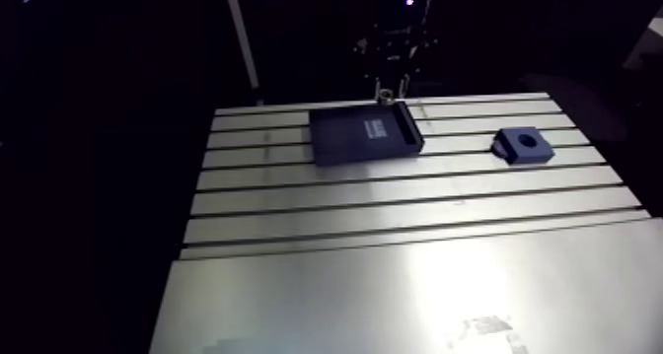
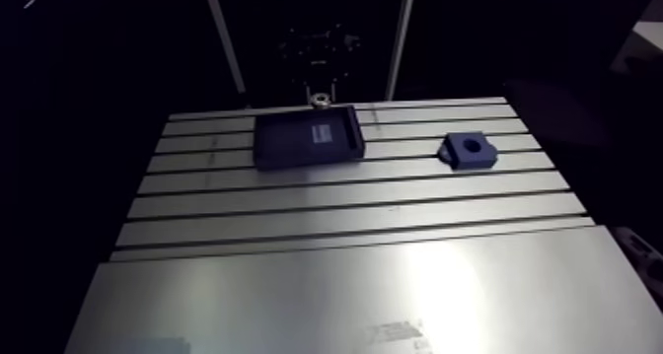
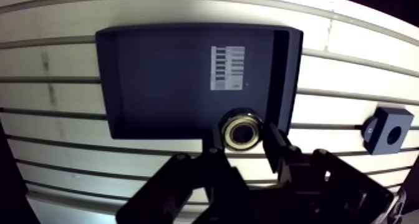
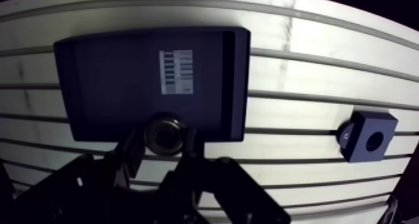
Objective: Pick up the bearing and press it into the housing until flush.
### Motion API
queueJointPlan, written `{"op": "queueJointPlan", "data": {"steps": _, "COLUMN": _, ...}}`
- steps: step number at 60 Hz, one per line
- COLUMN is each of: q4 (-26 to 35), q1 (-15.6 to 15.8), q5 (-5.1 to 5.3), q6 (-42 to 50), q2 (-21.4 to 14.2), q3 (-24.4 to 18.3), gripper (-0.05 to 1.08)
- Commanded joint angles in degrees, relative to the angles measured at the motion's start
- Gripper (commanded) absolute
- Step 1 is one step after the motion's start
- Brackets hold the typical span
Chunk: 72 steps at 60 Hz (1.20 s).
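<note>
- The hand (image 3: 244,139) is narrowed around the bearing (image 3: 243,131), a metal ring pinched between its two fingers, bore facing up.
- Just beneath lies the near rim of a dark tray (image 3: 156,70) on the slotted table (image 3: 337,70).
- The blue housing (image 3: 388,130) sits well apart at the hand's 3 o'clock, round hole upward; the carry likely runs sideways there.

Slotted aluminium table (image 1: 395,220), grooves across its far half, smooth plate nearer, dark shallow tray (image 1: 360,136) with a white label (image 3: 227,68) lying flat on the slats, blue housing block (image 1: 522,144) with a round bore well apart beside it
</note>
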Motion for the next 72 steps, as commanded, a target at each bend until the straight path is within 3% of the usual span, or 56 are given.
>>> {"op": "queueJointPlan", "data": {"steps": 1, "q4": 4.4, "q1": -5.1, "q5": -0.37, "q6": -7.9, "q2": -7.2, "q3": 2.0, "gripper": 0.66}}
{"op": "queueJointPlan", "data": {"steps": 16, "q4": 3.9, "q1": -15.9, "q5": -0.13, "q6": -15.1, "q2": -10.2, "q3": 4.7, "gripper": 0.66}}
{"op": "queueJointPlan", "data": {"steps": 29, "q4": 2.2, "q1": -22.1, "q5": -0.04, "q6": -18.9, "q2": -10.1, "q3": 5.7, "gripper": 0.66}}
{"op": "queueJointPlan", "data": {"steps": 53, "q4": -3.3, "q1": -26.6, "q5": 0.05, "q6": -20.9, "q2": -9.3, "q3": 7.5, "gripper": 0.66}}
{"op": "queueJointPlan", "data": {"steps": 72, "q4": -4.8, "q1": -28.0, "q5": -0.04, "q6": -20.9, "q2": -6.9, "q3": 7.9, "gripper": 0.66}}
